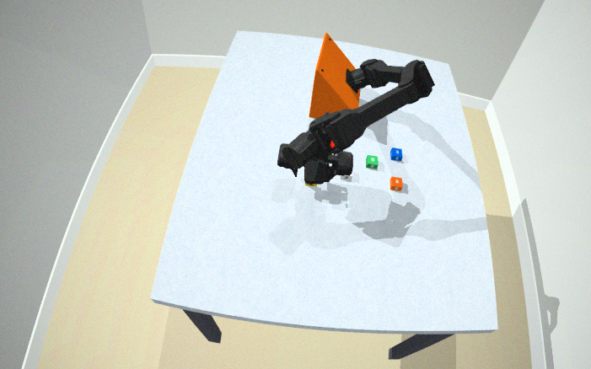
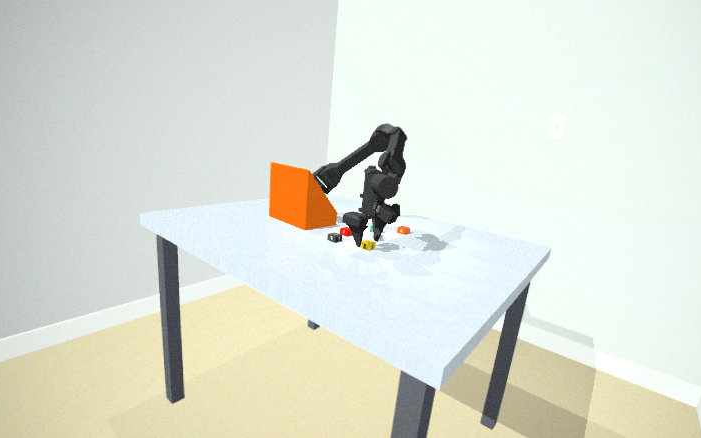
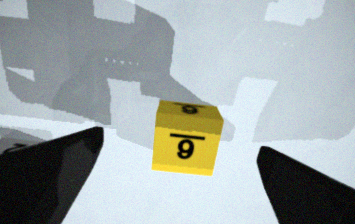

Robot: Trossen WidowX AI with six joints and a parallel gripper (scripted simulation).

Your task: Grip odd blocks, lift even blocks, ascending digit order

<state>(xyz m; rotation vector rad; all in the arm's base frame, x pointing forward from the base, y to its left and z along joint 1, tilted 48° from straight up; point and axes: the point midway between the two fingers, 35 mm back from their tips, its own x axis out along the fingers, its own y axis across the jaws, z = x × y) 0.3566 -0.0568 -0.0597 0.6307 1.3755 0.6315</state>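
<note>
My gripper (image 2: 368, 242) (image 3: 182, 144) is open, its fingertips apart on either side of the yellow block (image 1: 310, 184) (image 2: 368, 245) (image 3: 183, 150). The wrist view shows gaps on both sides. The yellow block rests on the table, showing a barred digit, 6 or 9. The white block (image 1: 346, 177) lies beside it, partly hidden behind the left finger in the wrist view. Green (image 1: 372, 161), blue (image 1: 396, 153) and orange (image 1: 396, 184) (image 2: 403, 230) blocks stand farther right in the top view. Red (image 2: 345, 231) and dark grey (image 2: 334, 237) blocks stand left of the gripper in the exterior view. Their digits are too small to read.
The orange wedge-shaped base (image 1: 331, 84) (image 2: 288, 195) stands on the white table (image 1: 242, 265) (image 2: 265, 261) and carries the arm. The arm hides part of the block area in the top view. Arm shadows fall across the tabletop.
</note>
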